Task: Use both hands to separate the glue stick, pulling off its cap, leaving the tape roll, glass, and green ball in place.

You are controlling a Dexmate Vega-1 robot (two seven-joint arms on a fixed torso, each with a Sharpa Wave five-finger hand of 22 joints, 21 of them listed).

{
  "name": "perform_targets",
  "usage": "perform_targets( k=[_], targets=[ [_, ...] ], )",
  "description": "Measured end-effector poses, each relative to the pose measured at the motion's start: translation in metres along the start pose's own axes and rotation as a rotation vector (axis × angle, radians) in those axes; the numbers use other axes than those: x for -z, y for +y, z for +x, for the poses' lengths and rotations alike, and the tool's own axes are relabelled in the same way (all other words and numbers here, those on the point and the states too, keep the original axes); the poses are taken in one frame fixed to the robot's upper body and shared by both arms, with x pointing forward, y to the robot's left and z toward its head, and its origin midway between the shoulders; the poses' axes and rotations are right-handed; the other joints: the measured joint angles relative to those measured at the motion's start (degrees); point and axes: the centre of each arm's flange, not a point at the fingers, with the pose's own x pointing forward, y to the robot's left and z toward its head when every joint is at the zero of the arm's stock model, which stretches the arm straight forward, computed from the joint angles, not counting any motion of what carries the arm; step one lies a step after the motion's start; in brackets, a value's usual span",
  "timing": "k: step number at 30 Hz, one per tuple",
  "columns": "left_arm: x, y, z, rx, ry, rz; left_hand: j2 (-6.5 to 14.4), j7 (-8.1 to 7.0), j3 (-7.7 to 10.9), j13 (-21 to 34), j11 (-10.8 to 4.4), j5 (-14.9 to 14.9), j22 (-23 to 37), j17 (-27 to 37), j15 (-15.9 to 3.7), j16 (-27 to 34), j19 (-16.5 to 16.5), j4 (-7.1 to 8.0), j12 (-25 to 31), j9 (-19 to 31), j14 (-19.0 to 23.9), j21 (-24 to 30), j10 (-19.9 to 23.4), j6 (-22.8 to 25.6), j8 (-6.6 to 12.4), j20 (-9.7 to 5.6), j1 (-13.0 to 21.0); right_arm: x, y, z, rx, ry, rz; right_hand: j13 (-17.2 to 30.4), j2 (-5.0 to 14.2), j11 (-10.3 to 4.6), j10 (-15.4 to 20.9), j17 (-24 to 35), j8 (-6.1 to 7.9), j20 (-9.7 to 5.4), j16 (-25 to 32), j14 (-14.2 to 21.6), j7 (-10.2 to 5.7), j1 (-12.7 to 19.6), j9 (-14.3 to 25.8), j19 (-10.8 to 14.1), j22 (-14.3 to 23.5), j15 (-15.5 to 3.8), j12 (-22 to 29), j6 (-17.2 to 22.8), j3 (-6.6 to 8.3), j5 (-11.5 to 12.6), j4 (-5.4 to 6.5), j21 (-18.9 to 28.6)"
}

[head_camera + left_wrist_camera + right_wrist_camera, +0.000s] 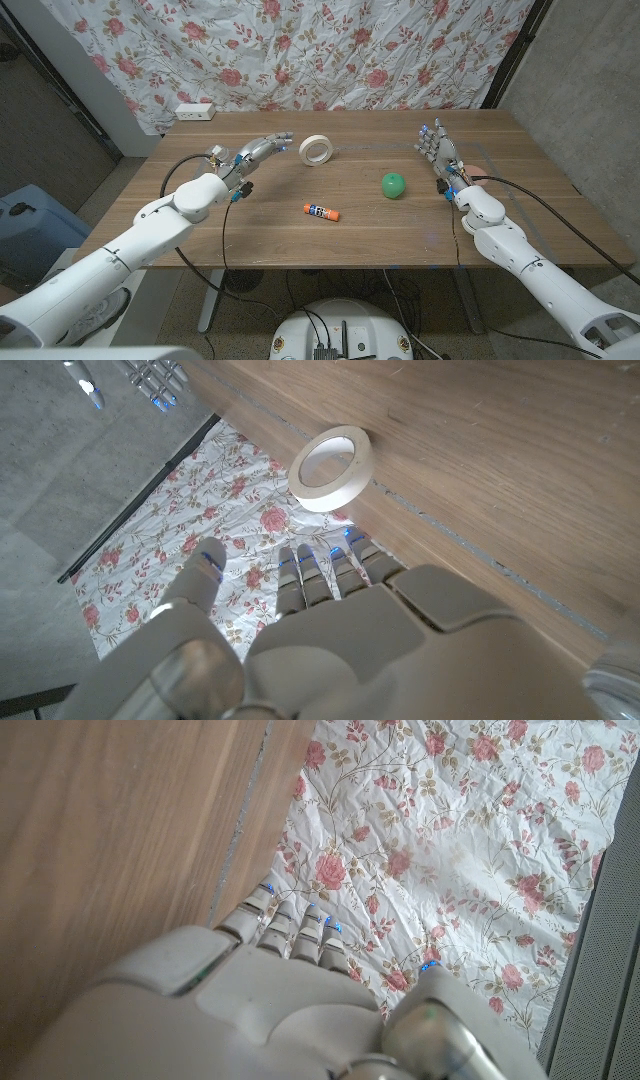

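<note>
Glue stick lies capped at centre frame on the desk; left hand spread, empty by the tape roll; right hand spread, empty, right of the green ball.

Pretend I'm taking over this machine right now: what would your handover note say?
Left hand: holds nothing, fingers apart, beside the tape roll.
Right hand: holds nothing, fingers apart, near the table's right side.
Glue stick: lying mid-table, cap on, untouched.
Green ball: right of the glue stick. I can make out a glass behind my left wrist.
Done: nothing.
Left: grip both ends of the stick, pull the cap off.
</note>
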Motion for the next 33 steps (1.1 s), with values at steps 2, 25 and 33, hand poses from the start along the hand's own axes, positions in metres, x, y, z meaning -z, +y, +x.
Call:
perform_targets(
  k=[2, 25, 33],
  targets=[
    [-0.004, -0.003, -0.001, 0.011, 0.002, 0.032, -0.07, -0.20, 0.06, 0.00, -0.31, 0.00, 0.00, 0.00, 0.12, 0.00, 0.16, -0.06, 0.00, 0.00, 0.11, 0.00, 0.31, 0.33, 0.25, 0.02, 0.79, 0.000, -0.001, -0.001, 0.002, -0.002, -0.001, 0.00, 0.00, 0.00, 0.00, 0.00, 0.00, 0.00, 0.00, 0.00, 0.00, 0.00, 0.00, 0.00, 0.00, 0.00, 0.00, 0.00, 0.00, 0.00, 0.00, 0.00],
    [-0.037, -0.027, -0.011, 0.126, 0.058, 0.356, -6.39, -2.98, 0.30, -0.01, -2.89, 0.00, 0.01, 0.01, 0.01, -0.28, 2.56, -0.29, -0.26, 0.00, 2.06, -0.44, 4.32, 5.02, 1.76, -0.03, 9.37, -0.001, -0.020, -0.006, 0.025, -0.017, -0.017, -0.21, 0.00, 0.00, 0.00, -0.79, 0.00, -0.20, 0.20, 0.00, 0.00, 0.00, 0.01, -0.21, 0.00, 0.00, 0.00, -0.01, 0.24, 0.21, -0.24, 0.00],
    [-0.049, -0.032, -0.013, 0.174, 0.056, 0.460, -8.52, -3.27, 0.06, -0.01, -3.57, 0.00, 0.01, 0.01, 0.01, -0.28, 2.71, -0.53, -0.50, 0.19, 2.05, -0.76, 5.26, 5.94, 1.76, 0.12, 11.96, -0.001, -0.024, -0.008, 0.031, -0.018, -0.021, -0.28, 0.00, 0.00, 0.00, -1.06, 0.00, -0.20, 0.20, 0.00, 0.01, 0.00, 0.01, -0.21, 0.00, 0.00, 0.00, -0.01, 0.24, 0.21, -0.24, 0.00]
  ],
)
